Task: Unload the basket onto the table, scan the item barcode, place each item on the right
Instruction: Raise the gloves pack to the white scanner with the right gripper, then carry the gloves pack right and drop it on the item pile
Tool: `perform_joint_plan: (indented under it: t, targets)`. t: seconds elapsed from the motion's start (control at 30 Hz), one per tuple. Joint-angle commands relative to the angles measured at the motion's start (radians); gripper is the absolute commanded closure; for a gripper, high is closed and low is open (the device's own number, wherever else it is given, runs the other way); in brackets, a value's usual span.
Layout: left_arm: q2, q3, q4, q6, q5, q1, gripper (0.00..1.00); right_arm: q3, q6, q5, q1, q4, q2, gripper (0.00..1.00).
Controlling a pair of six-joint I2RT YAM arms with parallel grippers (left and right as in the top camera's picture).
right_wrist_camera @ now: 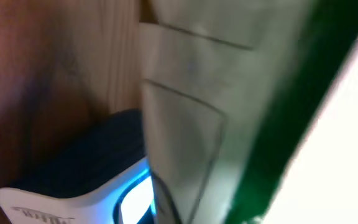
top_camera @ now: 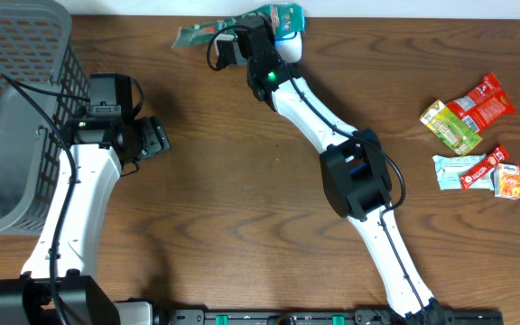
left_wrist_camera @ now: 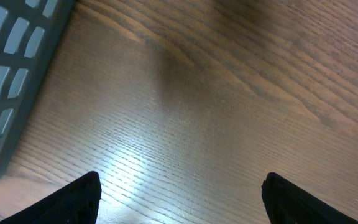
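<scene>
Wooden table (top_camera: 224, 181), green-edged packet (right_wrist_camera: 191, 93), pale creased back, beside blue-lit scanner (right_wrist_camera: 86, 168)

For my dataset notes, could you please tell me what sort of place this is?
Probably a mock shop checkout on a lab table: a grey basket, loose snack packets, and a green packet at a lit scanner.

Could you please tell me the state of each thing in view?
Left gripper: open, empty.
Right gripper: shut on the green packet.
Scanner: blue light on.
Snack packets: lying loose, untouched.
Basket: upright, nothing visible inside.
</scene>
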Motion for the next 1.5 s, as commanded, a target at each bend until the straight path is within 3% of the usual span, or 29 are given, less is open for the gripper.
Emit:
perform_joint_plan:
  t: [0.0,0.63,0.93,1.2,1.3,1.4,1.47]
  targets:
    - [0.000,0.005,0.000,0.001,-0.009,0.002,0.16,0.016,0.034,-0.006,0.013,-0.014,-0.002,0.99]
    - [0.000,0.005,0.000,0.001,-0.009,0.002,0.16,0.016,0.121,-0.006,0.018,0.002,-0.031,0.99]
    - [0.000,0.005,0.000,0.001,-0.009,0.002,0.16,0.016,0.393,-0.035,0.013,-0.063,-0.221,0.99]
    - [0.000,0.005,0.000,0.001,-0.009,0.002,0.16,0.016,0.771,-0.183,-0.039,-0.594,-0.460,0.99]
    - [0.000,0.005,0.000,0.001,-0.009,0.002,0.16,0.016,0.980,-0.254,-0.101,-0.850,-0.538,0.99]
    - [0.000,0.005,0.000,0.001,-0.009,0.002,0.16,0.016,1.142,-0.304,-0.173,-1.010,-0.557,0.99]
    - [0.000,0.005,0.000,0.001,-0.009,0.002,0.16,0.016,1.176,-0.374,-0.227,-1.119,-0.556,0.99]
